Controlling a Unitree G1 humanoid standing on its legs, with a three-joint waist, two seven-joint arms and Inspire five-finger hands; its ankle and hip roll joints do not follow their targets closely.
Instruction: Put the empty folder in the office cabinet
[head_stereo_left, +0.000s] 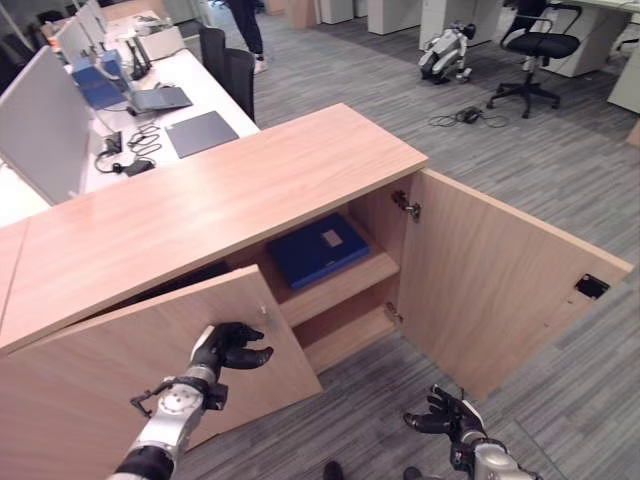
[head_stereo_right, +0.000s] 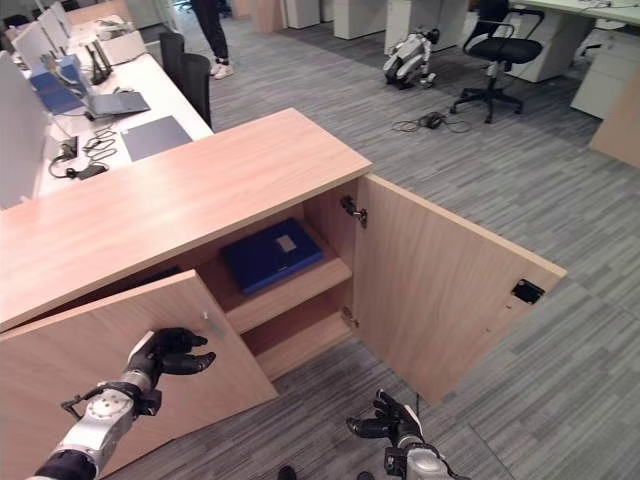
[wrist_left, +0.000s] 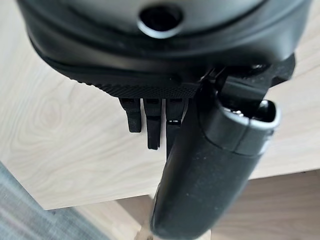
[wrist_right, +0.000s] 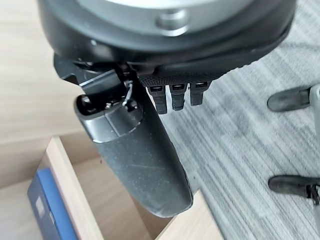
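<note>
A blue folder (head_stereo_left: 318, 248) lies flat on the upper shelf inside the wooden office cabinet (head_stereo_left: 230, 190); its edge also appears in the right wrist view as a blue folder (wrist_right: 47, 210). Both cabinet doors stand open. My left hand (head_stereo_left: 228, 347) rests near the free edge of the left door (head_stereo_left: 110, 370), fingers relaxed and holding nothing; in the left wrist view its fingers (wrist_left: 152, 125) point at the door's wood. My right hand (head_stereo_left: 447, 415) hovers low over the carpet in front of the right door (head_stereo_left: 490, 280), with loose fingers and nothing in it.
A desk (head_stereo_left: 215, 85) with monitors, laptops and cables runs behind the cabinet at the left. Black chairs (head_stereo_left: 232, 65) stand beside it, and a person's legs (head_stereo_left: 248, 30) are farther back. A robot dog (head_stereo_left: 445, 50) and an office chair (head_stereo_left: 535, 50) are on the carpet at the back right.
</note>
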